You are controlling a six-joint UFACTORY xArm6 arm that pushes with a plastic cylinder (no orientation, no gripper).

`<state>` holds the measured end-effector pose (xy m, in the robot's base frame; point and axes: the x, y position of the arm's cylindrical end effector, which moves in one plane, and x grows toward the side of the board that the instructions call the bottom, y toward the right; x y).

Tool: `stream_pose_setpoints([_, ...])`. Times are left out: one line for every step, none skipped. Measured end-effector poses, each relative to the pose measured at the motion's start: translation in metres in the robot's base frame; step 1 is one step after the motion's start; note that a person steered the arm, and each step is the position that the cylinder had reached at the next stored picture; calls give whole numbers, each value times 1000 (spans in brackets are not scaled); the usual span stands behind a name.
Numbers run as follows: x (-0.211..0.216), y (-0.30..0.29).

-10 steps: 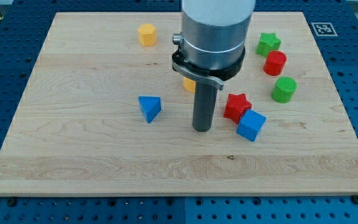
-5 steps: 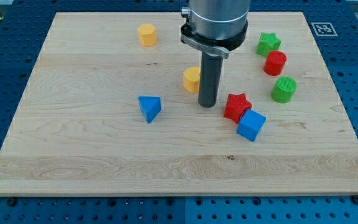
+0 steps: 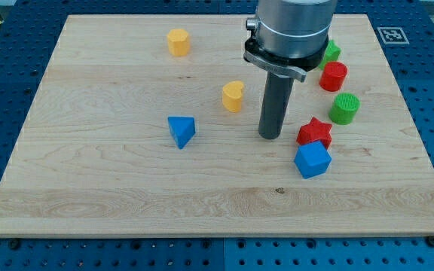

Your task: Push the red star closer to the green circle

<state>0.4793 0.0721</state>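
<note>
The red star [image 3: 315, 132] lies right of the board's middle, touching the blue cube [image 3: 312, 159] just below it. The green circle [image 3: 344, 108], a green cylinder, stands a short gap up and to the right of the star. My tip [image 3: 270, 136] rests on the board to the left of the red star, a small gap away from it.
A red cylinder [image 3: 333, 77] and a green star [image 3: 330, 52], partly hidden by the arm, sit above the green circle. A yellow block [image 3: 233, 96] lies left of the rod, a yellow hexagon block [image 3: 178, 41] near the top, a blue triangle [image 3: 181, 130] further left.
My tip slid back across the board, then right and slightly forward. The red star slid right toward the green circle, and the blue cube shifted right and turned with it.
</note>
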Motion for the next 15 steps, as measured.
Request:
stream_pose_setpoints([5,18])
stream_pose_setpoints([12,33])
stream_pose_setpoints([26,50])
stream_pose_setpoints([30,66])
stream_pose_setpoints([31,67])
stream_pose_setpoints([33,30])
stream_pose_setpoints([20,14])
stream_pose_setpoints([2,14])
stream_pose_setpoints([5,19])
stream_pose_setpoints([6,42])
stream_pose_setpoints([6,65])
stream_pose_setpoints([6,83])
stream_pose_setpoints([6,95])
stream_pose_setpoints([6,100])
stream_pose_setpoints([6,88])
